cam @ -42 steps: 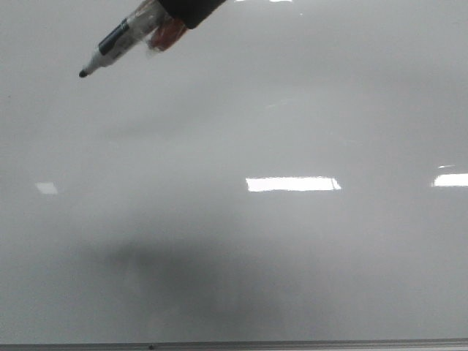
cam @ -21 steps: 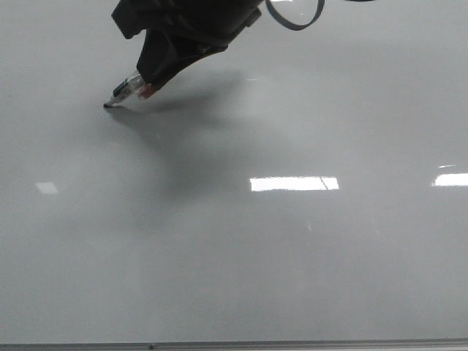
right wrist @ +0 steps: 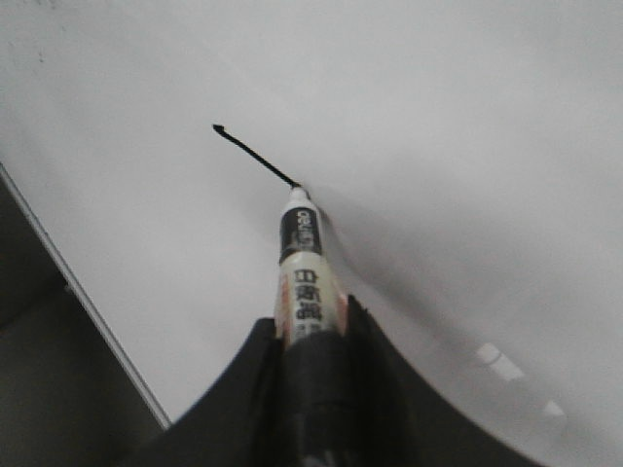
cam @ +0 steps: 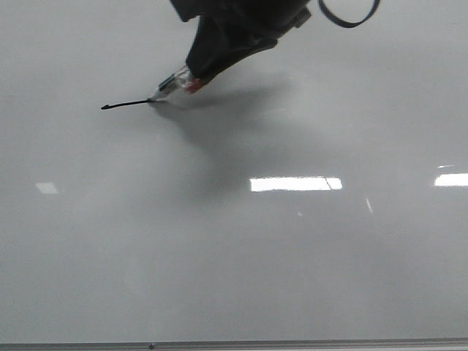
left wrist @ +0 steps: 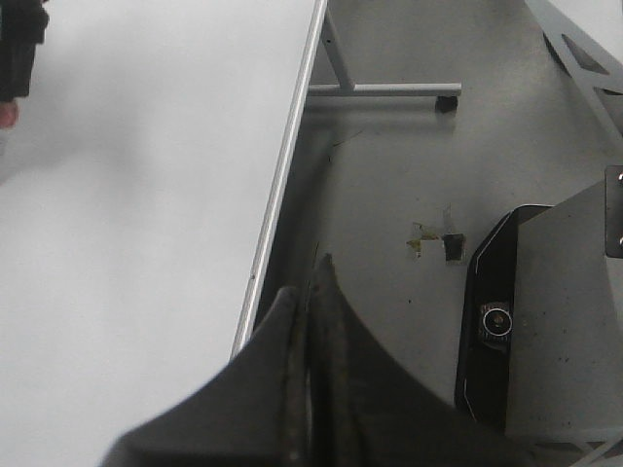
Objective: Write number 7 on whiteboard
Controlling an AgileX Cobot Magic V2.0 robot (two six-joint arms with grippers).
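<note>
On the whiteboard [cam: 234, 256], the number 7 [cam: 126, 105] is so far only a short, near-horizontal black stroke with a tiny hook at its left end, lying in the upper left part of the board. Its right end touches the tip of the marker [cam: 170, 87], which slants up and to the right into the right gripper [right wrist: 311, 345]; the fingers [right wrist: 365, 341] are pinched on the marker's barrel. The left gripper [left wrist: 307, 292] hangs past the board's metal edge strip [left wrist: 282, 165], its fingers pressed together on nothing.
</note>
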